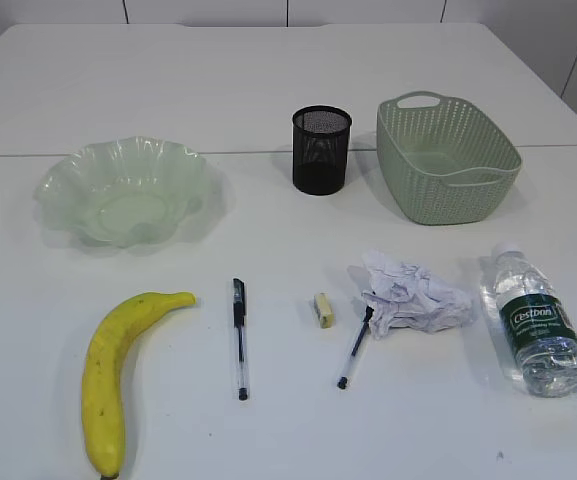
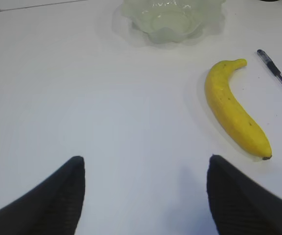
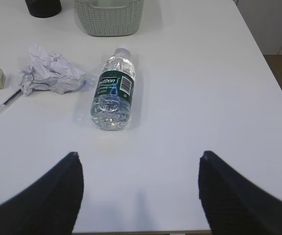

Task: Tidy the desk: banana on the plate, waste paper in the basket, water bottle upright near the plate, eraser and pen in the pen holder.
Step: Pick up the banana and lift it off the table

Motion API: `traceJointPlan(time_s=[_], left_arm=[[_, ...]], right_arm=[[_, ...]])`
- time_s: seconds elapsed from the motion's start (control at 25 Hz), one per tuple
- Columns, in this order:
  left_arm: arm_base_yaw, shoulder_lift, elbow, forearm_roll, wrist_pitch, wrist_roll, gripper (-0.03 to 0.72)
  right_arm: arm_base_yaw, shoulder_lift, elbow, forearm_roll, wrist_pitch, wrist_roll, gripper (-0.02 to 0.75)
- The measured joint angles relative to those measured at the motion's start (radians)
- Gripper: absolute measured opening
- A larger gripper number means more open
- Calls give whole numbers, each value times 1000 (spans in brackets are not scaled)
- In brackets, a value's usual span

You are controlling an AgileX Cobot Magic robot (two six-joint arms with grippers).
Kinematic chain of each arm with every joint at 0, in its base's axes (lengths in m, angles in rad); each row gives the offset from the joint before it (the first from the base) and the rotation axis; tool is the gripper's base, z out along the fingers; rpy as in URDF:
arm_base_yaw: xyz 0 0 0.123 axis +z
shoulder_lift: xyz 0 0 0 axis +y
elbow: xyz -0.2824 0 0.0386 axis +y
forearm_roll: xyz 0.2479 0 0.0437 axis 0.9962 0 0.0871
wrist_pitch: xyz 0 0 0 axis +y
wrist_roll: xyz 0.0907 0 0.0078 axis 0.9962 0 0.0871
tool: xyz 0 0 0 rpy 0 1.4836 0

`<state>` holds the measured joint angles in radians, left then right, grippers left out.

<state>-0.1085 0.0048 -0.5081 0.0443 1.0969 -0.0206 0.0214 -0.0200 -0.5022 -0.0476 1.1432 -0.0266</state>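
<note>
I see both grippers spread wide and empty: the left gripper (image 2: pixel 143 169) hangs over bare desk (image 1: pixel 288 430) near the banana (image 1: pixel 113 375), the right gripper (image 3: pixel 138 164) near the water bottle (image 3: pixel 112 90) lying on its side. Waste paper (image 1: pixel 413 297) covers one pen's (image 1: pixel 354 350) tip. Eraser (image 1: pixel 323 310) lies between the two pens. Plate (image 1: pixel 68 180), basket (image 1: pixel 448 155) and pen holder (image 1: pixel 321 150) stand behind.

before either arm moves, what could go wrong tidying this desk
The bottle lies on its side, so it may roll when nudged. One pen has its end tucked under the crumpled paper, so lifting the paper may drag it. The eraser is tiny and lies between two pens, so wide open jaws could miss it or bump the other pen.
</note>
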Motion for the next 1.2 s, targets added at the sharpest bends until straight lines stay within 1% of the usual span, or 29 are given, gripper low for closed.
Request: traceJointPlan(time_s=[1.2], left_arm=[[0, 0, 0, 0, 0, 0, 549]], right_arm=[[0, 0, 0, 0, 0, 0, 556]])
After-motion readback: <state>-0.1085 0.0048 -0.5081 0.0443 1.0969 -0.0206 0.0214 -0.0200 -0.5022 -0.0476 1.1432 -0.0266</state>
